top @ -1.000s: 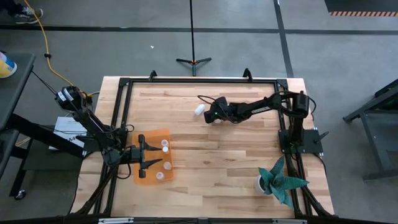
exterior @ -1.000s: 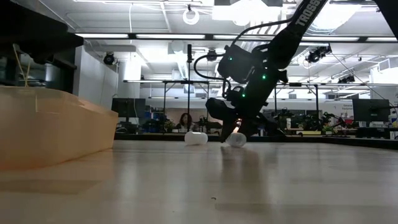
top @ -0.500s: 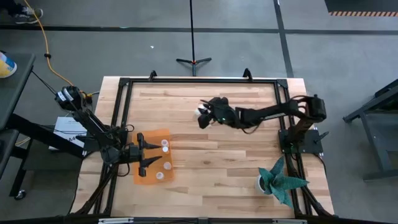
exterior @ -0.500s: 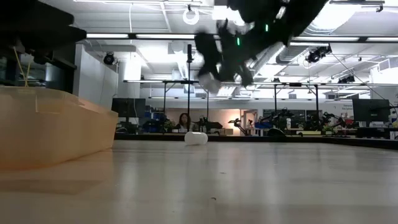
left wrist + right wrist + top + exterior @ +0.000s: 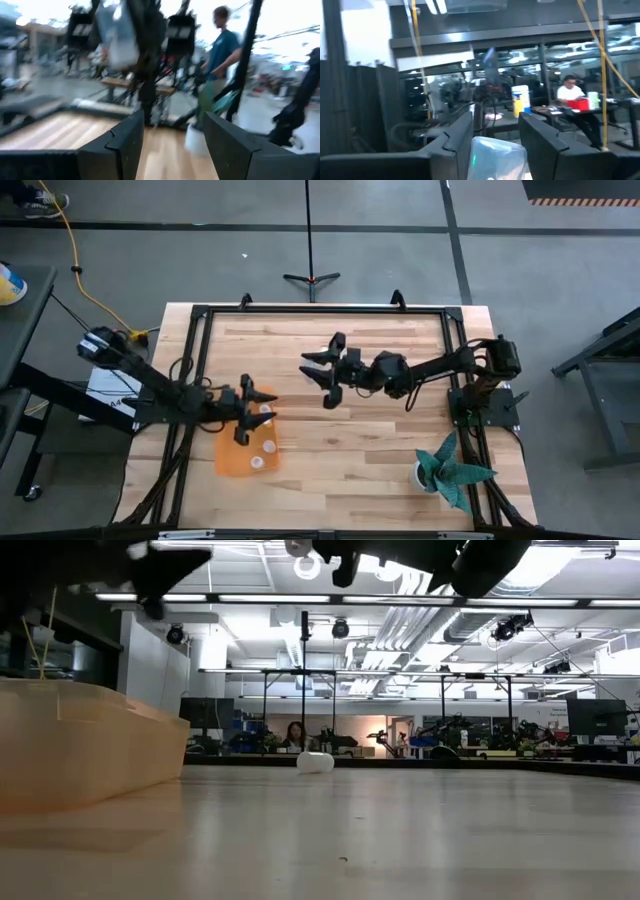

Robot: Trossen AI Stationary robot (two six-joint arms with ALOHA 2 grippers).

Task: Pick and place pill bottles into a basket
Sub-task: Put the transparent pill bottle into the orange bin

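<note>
My right gripper [image 5: 317, 377] is shut on a pale pill bottle [image 5: 497, 157] high above the middle of the table. The left wrist view shows that bottle [image 5: 118, 36] in it from the front. Another white bottle [image 5: 315, 762] lies on its side on the wood. The orange basket [image 5: 230, 463] sits at the table's left and also shows in the low view [image 5: 90, 745]; a few white bottles [image 5: 269, 446] stand in it. My left gripper [image 5: 254, 410] is open and empty above the basket; its fingers [image 5: 125, 145] point level toward the right arm. My right gripper pinches the pale bottle's sides [image 5: 476, 150] between its two fingers. The fingers lie roughly level, pointing toward the table's left. The bottle is lifted clear of the table. Which end of the bottle is up I cannot tell.
A white pot with a teal plant [image 5: 445, 470] stands at the table's near right corner and shows in the left wrist view [image 5: 197, 137]. A black frame [image 5: 320, 310] borders the table. People are in the room beyond [image 5: 225, 45].
My right gripper has risen from the table with the pale bottle and gone toward the table's left, turning its fingers toward level. The other bottle has stayed where it lay. My left gripper has risen and reached toward the right over the basket.
</note>
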